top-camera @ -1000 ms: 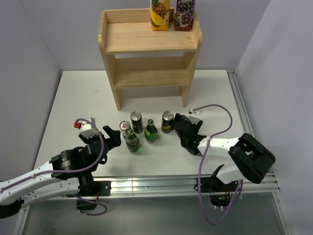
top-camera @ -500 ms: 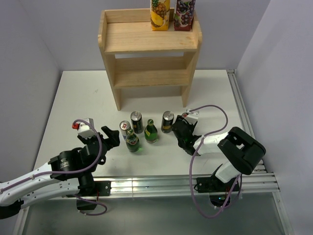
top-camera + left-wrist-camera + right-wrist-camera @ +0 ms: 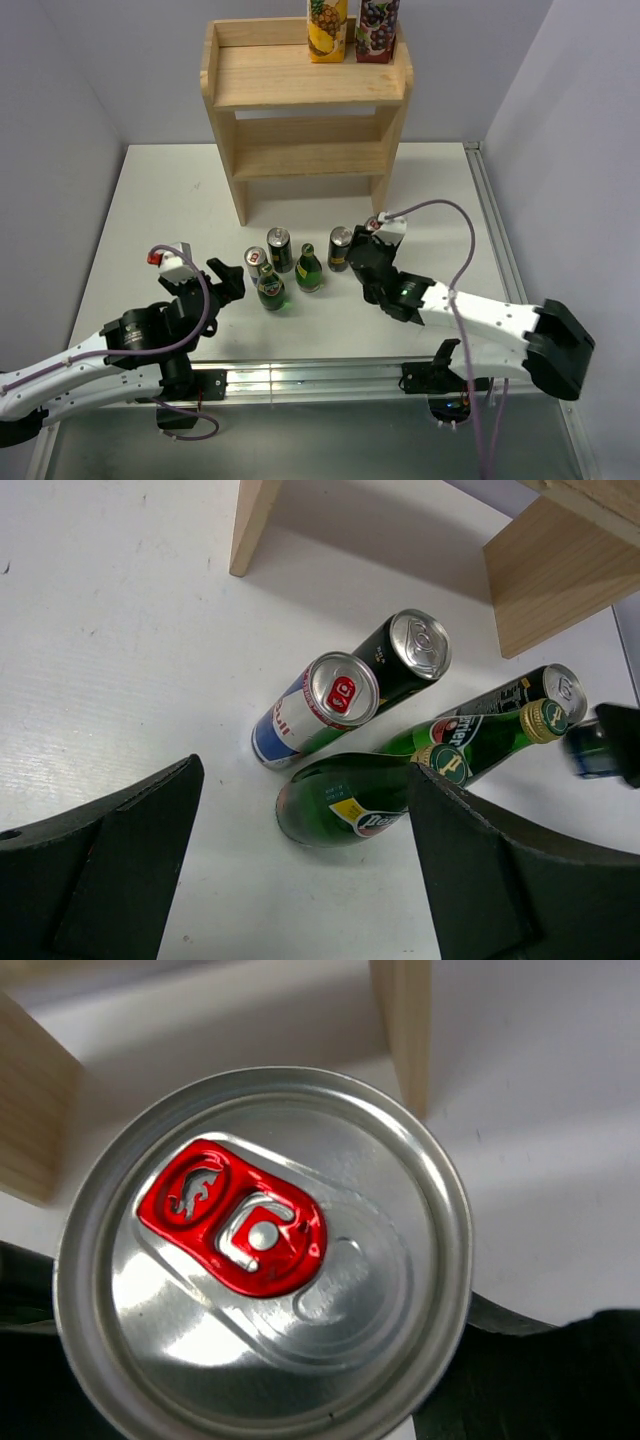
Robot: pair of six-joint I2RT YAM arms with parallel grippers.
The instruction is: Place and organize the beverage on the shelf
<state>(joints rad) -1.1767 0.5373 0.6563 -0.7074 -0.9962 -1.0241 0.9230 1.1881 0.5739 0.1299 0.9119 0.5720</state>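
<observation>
Wooden shelf at the tabletop's far side carries only two juice cartons, pineapple and grape, on its top board; three cans and two green bottles stand unshelved near the arms. Right fingers are clamped on a silver-and-blue can with a red bull-stamped tab; left fingers gape beside a near bottle seemingly labelled Perrier

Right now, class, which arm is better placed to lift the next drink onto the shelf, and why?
Right. The right gripper is closed around a can close to the shelf; the left gripper is open, holding nothing.
</observation>
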